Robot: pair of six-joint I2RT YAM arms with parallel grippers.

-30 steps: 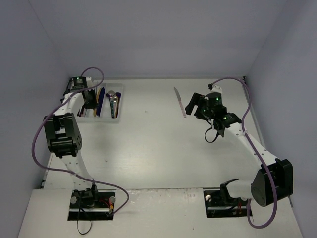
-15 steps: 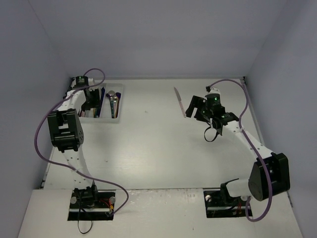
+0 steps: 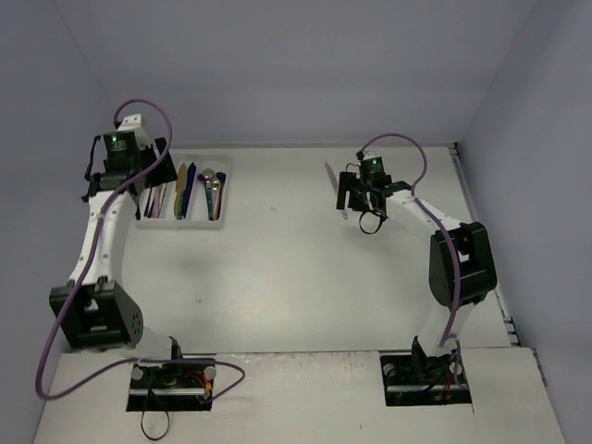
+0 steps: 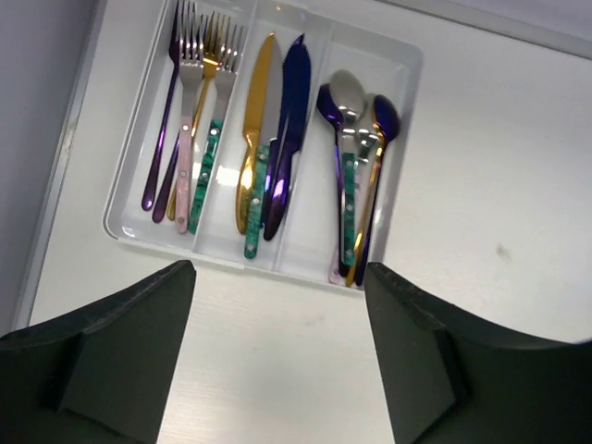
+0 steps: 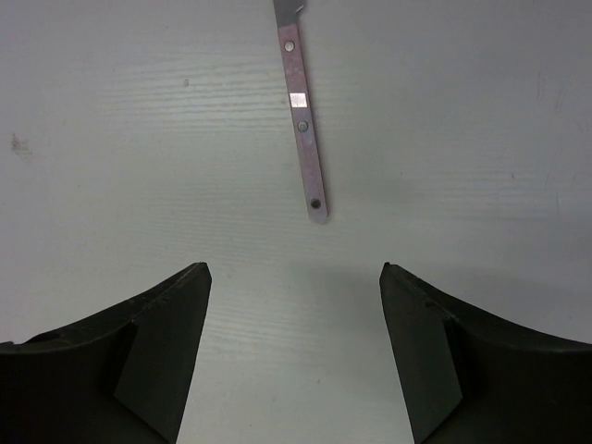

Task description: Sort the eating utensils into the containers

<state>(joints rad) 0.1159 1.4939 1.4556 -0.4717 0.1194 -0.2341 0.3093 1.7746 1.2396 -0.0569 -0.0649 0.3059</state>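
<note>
**Cutlery almost sorted: one knife left out**

Forks (image 4: 190,111), knives (image 4: 273,129) and spoons (image 4: 356,157) lie each kind in its own compartment of the white tray (image 4: 118,222), at the upper left of the top view. Only the pink-handled knife (image 5: 303,129) lies outside, on the table at upper centre, well apart from the tray. The right gripper (image 5: 291,273) hovers over its handle with jaws spread, holding nothing. The left gripper (image 4: 277,277) hangs above the tray, also spread and empty; I think it may block the left compartment.
</note>
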